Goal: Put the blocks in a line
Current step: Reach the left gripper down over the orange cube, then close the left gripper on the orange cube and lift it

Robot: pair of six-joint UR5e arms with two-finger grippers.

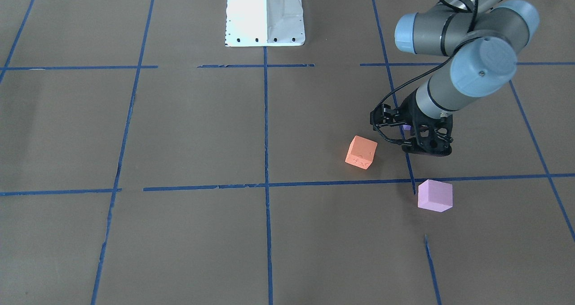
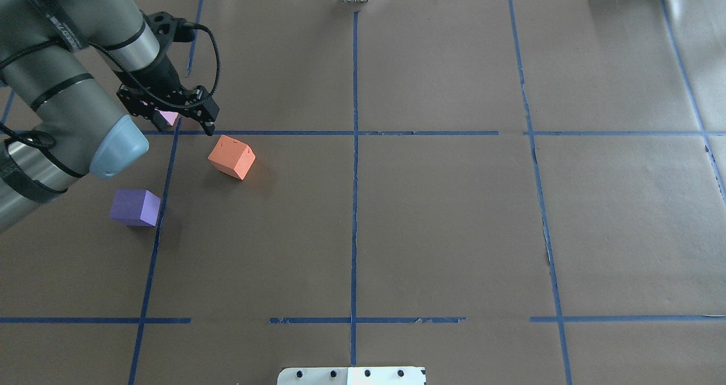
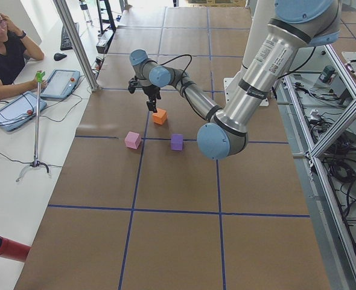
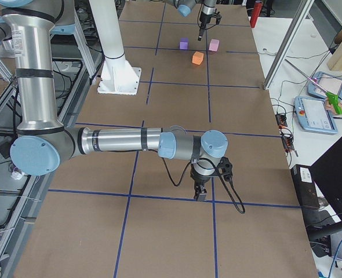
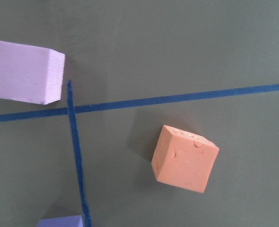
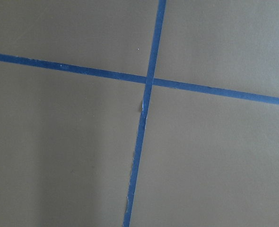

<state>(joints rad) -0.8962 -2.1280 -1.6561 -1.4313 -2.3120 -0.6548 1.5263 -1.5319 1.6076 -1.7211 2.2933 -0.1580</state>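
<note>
Facing view: left end effector (image 1: 411, 136) hovers over the counter (image 1: 179, 130), fingers seemingly apart, near orange block (image 1: 360, 152); overhead, pink block (image 2: 169, 117) and violet block (image 2: 135, 207) lie apart, so approach is under way and the next move is probably descending on orange to align it; side view: I cannot tell whether right end effector (image 4: 200, 193) is apart or together.

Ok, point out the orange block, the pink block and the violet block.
orange block (image 1: 362, 148): front-facing view, top face
pink block (image 1: 435, 196): front-facing view, cube's centre
violet block (image 2: 135, 207): overhead view, cube's centre
</note>
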